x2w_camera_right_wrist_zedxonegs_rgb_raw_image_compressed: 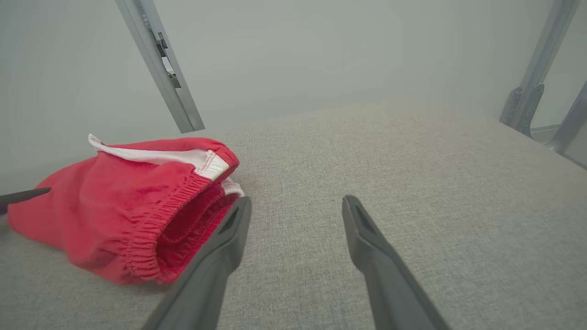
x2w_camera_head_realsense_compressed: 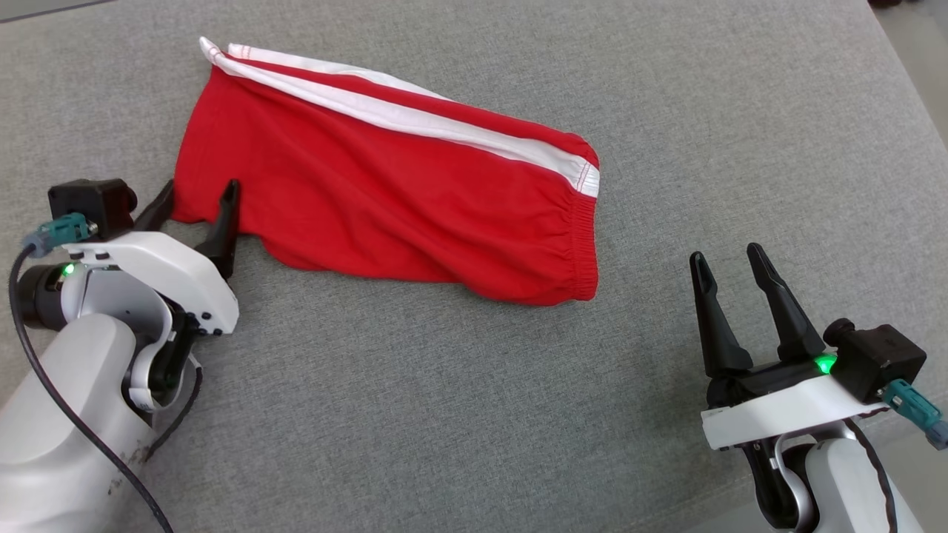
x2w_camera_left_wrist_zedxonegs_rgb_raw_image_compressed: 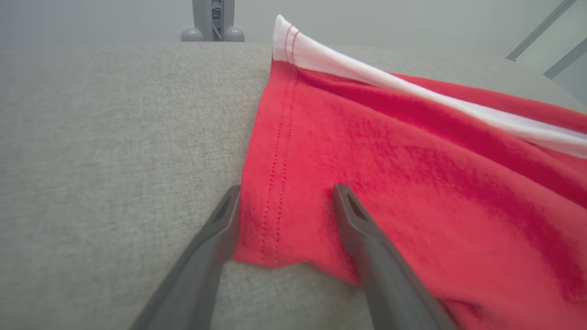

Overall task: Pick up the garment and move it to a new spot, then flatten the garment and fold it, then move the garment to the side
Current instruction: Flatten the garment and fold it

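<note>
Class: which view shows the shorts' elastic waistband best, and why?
Right wrist view: the waistband faces it, gathers and opening clear. Head view shows it flat at the shorts' right end; left wrist view looks at the leg hem.

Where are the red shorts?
In the head view, the red shorts lie upper left on the grey surface, their hem corner inside the open left end effector, apart from the right end effector.
</note>
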